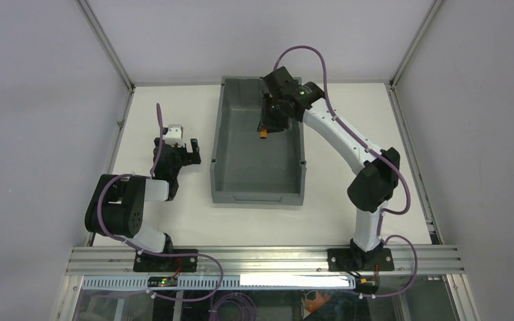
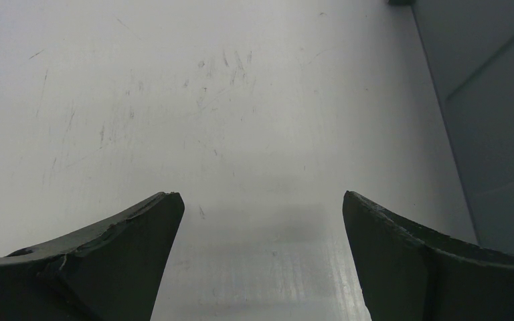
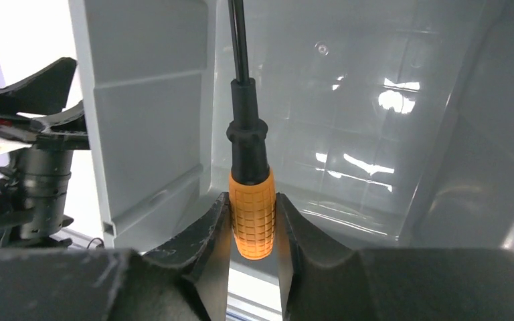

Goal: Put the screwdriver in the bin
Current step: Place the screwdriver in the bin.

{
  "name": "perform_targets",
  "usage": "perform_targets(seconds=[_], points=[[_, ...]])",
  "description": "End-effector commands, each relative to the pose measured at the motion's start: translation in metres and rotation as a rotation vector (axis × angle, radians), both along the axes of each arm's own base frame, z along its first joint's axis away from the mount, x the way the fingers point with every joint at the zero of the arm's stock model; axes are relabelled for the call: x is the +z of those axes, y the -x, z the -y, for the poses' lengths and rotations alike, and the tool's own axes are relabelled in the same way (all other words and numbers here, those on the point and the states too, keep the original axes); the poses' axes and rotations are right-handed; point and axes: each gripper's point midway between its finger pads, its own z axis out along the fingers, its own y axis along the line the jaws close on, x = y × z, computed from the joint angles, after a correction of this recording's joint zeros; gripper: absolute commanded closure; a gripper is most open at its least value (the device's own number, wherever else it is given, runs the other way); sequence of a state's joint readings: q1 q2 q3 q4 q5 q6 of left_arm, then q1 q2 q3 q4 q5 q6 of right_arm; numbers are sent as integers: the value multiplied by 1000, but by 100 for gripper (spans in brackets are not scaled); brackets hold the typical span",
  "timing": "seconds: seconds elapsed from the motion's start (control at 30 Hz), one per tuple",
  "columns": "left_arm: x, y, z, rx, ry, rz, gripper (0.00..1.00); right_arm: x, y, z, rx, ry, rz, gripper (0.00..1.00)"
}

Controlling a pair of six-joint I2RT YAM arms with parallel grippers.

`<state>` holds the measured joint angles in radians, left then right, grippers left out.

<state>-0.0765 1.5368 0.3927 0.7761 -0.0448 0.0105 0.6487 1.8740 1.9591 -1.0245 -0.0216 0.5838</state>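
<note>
The right gripper point(image 1: 266, 126) point(image 3: 253, 221) hangs over the far half of the bin point(image 1: 217, 144), its two fingers point(image 3: 204, 234) clamped on the stubby orange handle of the screwdriver point(image 1: 264, 134) point(image 3: 247, 144). In the top view the tool sits inside the outline of the bin's walls, toward 1 o'clock of the bin's middle, with the orange end pointing to 6 o'clock. The right wrist view shows the black collar and thin shaft running to 12 o'clock from between the pads, with the grey floor and ribbed inner wall point(image 3: 140, 134) of the bin behind it. Whether the tip touches the plastic cannot be told. The right arm reaches in from 4 o'clock, crossing the bin's right rim. At 9 o'clock of the bin, just beside its left wall but apart from it, the left gripper point(image 1: 175, 148) point(image 2: 261, 200) is over the white table point(image 1: 348, 221) point(image 2: 174, 100). Its fingers point(image 2: 140, 234) stand wide apart with nothing between them, and only the scuffed tabletop shows in the gap. A grey outer wall of the bin point(image 2: 495, 134) fills the 3 o'clock edge of the left wrist view.
</note>
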Motion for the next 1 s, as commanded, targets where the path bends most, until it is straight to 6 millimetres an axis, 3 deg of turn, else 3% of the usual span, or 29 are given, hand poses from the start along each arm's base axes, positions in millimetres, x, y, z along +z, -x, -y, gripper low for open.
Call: perform_targets(seconds=[0.0, 0.2, 0.53, 0.97], points=[[14, -2, -1, -2, 15, 49, 1, -7, -13, -17, -81, -16, 26, 100], [14, -1, -1, -3, 15, 49, 1, -58, -19, -23, -120, 69, -50, 100], [14, -2, -1, -2, 15, 49, 1, -127, -27, -23, -145, 192, -137, 100], [14, -2, -1, -2, 15, 49, 1, -178, -27, -20, -138, 290, -214, 100]])
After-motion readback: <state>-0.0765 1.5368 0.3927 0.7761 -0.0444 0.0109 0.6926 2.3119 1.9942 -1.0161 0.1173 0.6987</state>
